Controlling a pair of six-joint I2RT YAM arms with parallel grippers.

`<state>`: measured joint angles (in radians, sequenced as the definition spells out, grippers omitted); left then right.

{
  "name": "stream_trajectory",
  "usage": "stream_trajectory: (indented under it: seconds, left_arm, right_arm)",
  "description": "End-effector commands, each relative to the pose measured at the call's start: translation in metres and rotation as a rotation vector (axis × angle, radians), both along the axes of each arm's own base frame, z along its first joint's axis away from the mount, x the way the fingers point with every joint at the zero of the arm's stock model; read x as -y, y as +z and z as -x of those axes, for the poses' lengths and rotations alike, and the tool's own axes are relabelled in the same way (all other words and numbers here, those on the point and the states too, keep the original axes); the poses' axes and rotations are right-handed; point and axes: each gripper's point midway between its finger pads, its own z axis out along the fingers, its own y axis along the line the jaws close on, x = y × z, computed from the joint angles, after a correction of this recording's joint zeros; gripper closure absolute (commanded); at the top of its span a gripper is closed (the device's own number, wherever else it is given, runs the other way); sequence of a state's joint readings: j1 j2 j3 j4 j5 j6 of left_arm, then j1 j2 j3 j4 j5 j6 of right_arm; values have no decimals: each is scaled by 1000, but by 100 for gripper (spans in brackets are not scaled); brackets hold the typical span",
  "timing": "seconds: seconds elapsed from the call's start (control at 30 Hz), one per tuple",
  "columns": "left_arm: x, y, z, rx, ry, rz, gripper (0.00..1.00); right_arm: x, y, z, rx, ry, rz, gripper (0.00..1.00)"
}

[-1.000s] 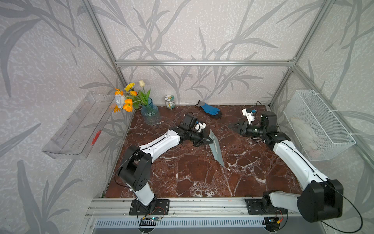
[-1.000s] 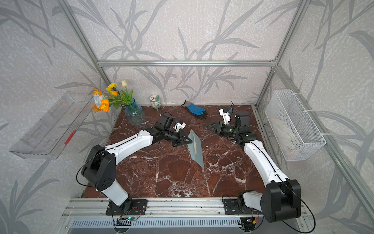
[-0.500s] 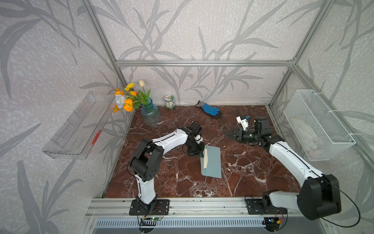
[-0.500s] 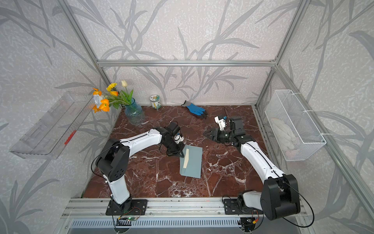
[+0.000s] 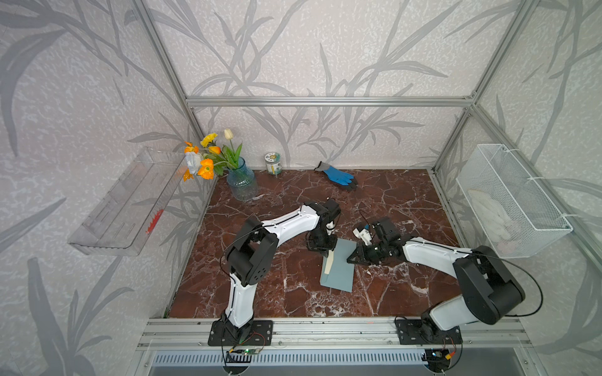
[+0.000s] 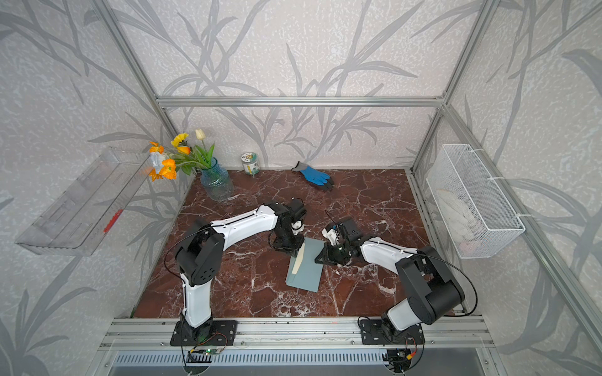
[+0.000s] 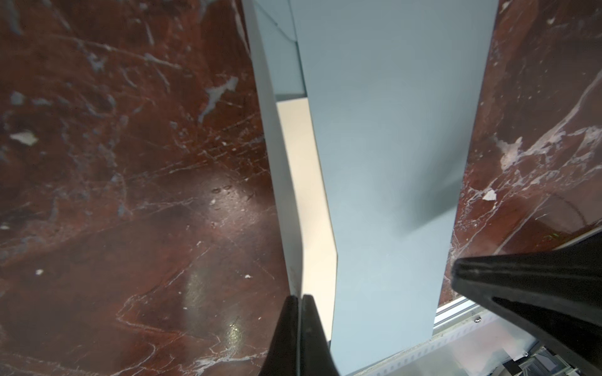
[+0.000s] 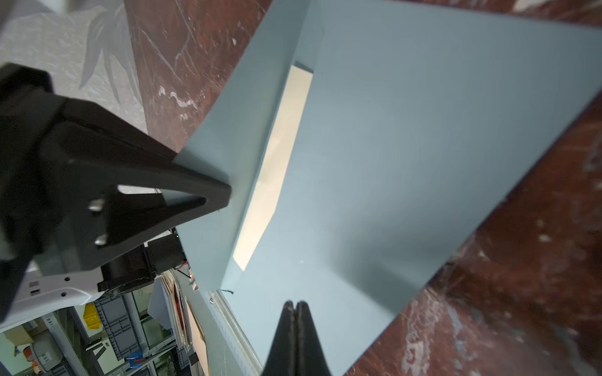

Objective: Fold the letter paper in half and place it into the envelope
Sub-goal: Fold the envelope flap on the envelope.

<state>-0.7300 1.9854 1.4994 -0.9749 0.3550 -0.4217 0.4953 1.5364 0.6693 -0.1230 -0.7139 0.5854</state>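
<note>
The pale blue-grey envelope (image 5: pixel 341 271) (image 6: pixel 308 275) lies flat on the marble table, in both top views. Its flap (image 7: pixel 277 136) stands up along the left long edge. My left gripper (image 5: pixel 328 252) (image 7: pixel 298 298) is shut on that flap, as the right wrist view also shows, left gripper (image 8: pixel 224 192). A cream strip of the letter paper (image 5: pixel 329 264) (image 7: pixel 306 195) (image 8: pixel 277 162) shows in the envelope's mouth; the rest is hidden inside. My right gripper (image 5: pixel 349 261) (image 8: pixel 294 304) is shut and holds nothing, its tips over the envelope's right edge.
At the back stand a blue glass vase of flowers (image 5: pixel 241 184), a small jar (image 5: pixel 272 163) and a blue-and-black glove (image 5: pixel 338 177). A white wire basket (image 5: pixel 511 201) hangs on the right wall, a clear tray (image 5: pixel 127 201) on the left wall.
The envelope, held up in the air a second ago, now lies flat on the table. My right gripper has shut and come down and left to the envelope's right edge.
</note>
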Motion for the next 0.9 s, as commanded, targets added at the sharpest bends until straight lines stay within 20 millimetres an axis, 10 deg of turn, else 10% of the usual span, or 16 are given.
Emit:
stream_trajectory:
  seconds: [0.0,0.67,0.87]
  left_arm:
    - [0,-5,3,1,-26,-56,100]
    - [37,-41,31,-71,-39,16,87]
    - [36,-52,39,-103,-34,19,53]
  right_arm:
    - [-4,-12,-3,17,-1,22,100]
    - [-11,-58,-5,-116,-64,49,100]
    - [-14,-54,-8,-115,-67,42,100]
